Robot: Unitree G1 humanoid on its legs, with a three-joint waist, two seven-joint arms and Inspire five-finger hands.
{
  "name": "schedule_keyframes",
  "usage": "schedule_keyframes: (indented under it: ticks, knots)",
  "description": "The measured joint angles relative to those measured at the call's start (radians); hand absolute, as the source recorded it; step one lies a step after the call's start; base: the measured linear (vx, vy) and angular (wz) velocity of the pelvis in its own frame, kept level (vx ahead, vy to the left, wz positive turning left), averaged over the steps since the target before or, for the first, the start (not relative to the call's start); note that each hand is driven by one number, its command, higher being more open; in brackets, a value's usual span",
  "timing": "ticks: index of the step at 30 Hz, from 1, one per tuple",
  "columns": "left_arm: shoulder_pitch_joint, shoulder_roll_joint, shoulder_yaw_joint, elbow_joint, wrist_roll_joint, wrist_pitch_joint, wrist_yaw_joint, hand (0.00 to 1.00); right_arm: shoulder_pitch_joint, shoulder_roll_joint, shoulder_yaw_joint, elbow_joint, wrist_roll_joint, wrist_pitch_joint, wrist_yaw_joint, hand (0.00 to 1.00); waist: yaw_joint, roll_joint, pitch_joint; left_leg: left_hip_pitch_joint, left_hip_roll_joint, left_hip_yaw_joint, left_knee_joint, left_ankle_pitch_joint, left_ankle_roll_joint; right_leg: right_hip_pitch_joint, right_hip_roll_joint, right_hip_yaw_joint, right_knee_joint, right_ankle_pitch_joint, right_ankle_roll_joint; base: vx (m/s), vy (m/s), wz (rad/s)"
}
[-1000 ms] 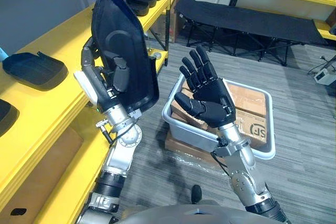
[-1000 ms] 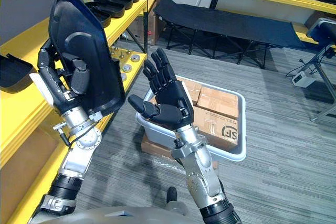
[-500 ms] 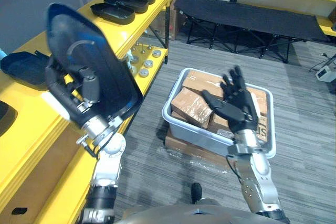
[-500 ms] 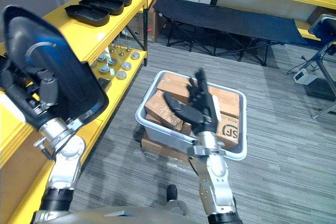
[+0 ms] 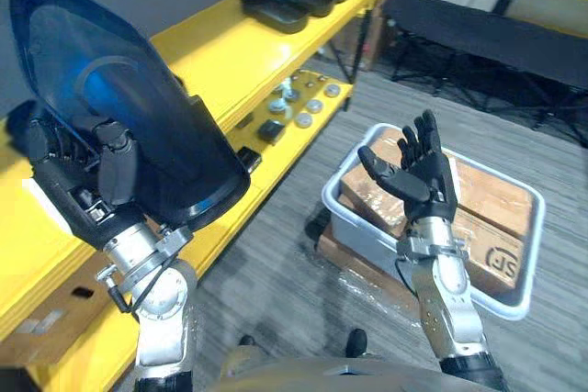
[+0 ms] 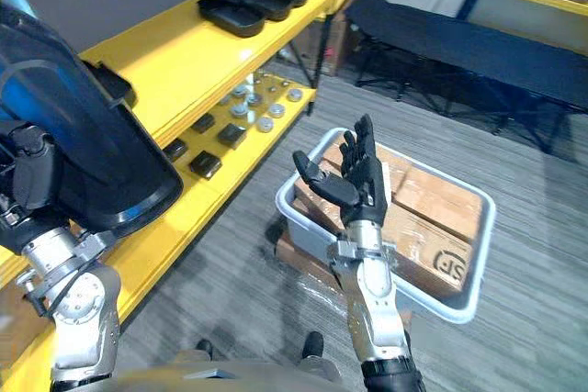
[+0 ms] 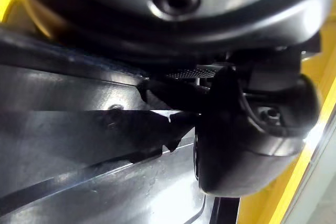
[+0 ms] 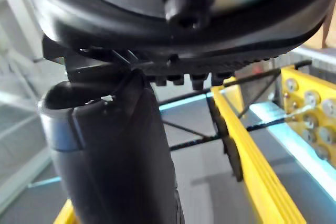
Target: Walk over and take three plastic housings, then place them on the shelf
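— Left eye view?
— Gripping black housing (image 5: pixel 119 80) upright in left robot hand (image 5: pixel 83 190), by yellow shelf (image 5: pixel 220 43).
— Right eye view?
— Holding right robot hand (image 6: pixel 360 176) wide, empty, over grey bin (image 6: pixel 476 268).
— Left wrist view?
— Pressing thumb (image 7: pixel 247 140) onto housing's glossy wall.

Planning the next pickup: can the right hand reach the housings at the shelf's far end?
Probably not: the right hand is open by the grey bin; the housings lie far off along the shelf.
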Motion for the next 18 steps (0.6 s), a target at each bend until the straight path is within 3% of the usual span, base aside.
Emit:
schedule_keyframes:
  ticks: [5,8,12,14,16,18]
  knots:
    - [0.058,-0.009,0.064,0.0,-0.11,-0.006,-0.08,0.0,-0.059,-0.001,0.014,0.04,-0.003,0.0,-0.037,1.0,0.044,-0.008,0.006,-0.003,-0.005,-0.038,0.0,0.003,-0.001,0.023,-0.002,-0.037,0.005,-0.006,0.003,0.01,0.004,0.25]
    - [0.089,-0.01,0.092,-0.001,-0.135,-0.007,-0.13,0.0,-0.061,-0.001,0.024,0.04,0.002,0.0,-0.027,1.0,0.049,-0.014,0.013,-0.002,-0.008,-0.052,0.003,0.003,0.0,0.035,-0.004,-0.05,0.005,-0.018,0.007,0.0,0.016,0.13]
    - [0.119,-0.015,0.076,-0.001,-0.152,-0.006,-0.196,0.0,-0.057,-0.005,0.033,0.044,0.006,0.0,-0.005,1.0,0.037,0.005,0.041,-0.018,-0.016,-0.068,0.041,-0.007,0.015,0.08,-0.011,-0.1,0.006,-0.03,0.004,-0.03,0.022,0.38]
    - [0.114,-0.011,0.05,-0.001,-0.151,-0.006,-0.24,0.0,-0.05,-0.009,0.03,0.044,0.003,0.0,-0.005,1.0,0.016,0.011,0.046,-0.037,-0.005,-0.007,0.041,0.012,0.051,0.107,-0.03,-0.168,0.006,-0.04,0.017,-0.02,0.022,1.02]
    - [0.114,-0.009,0.007,-0.001,-0.148,-0.006,-0.289,0.0,-0.043,-0.03,0.016,0.048,-0.013,0.0,-0.01,1.0,0.022,0.017,0.046,-0.034,-0.005,0.046,-0.008,0.066,0.031,0.125,-0.058,-0.219,0.018,-0.05,0.036,0.01,0.061,0.88]
    - [0.112,0.001,0.003,-0.001,-0.152,-0.005,-0.3,0.0,-0.042,-0.02,0.029,0.051,-0.039,0.0,-0.005,1.0,0.047,0.01,0.051,-0.036,-0.026,0.032,-0.03,0.078,0.041,0.114,-0.082,-0.224,0.05,-0.07,0.055,0.04,0.093,0.37]
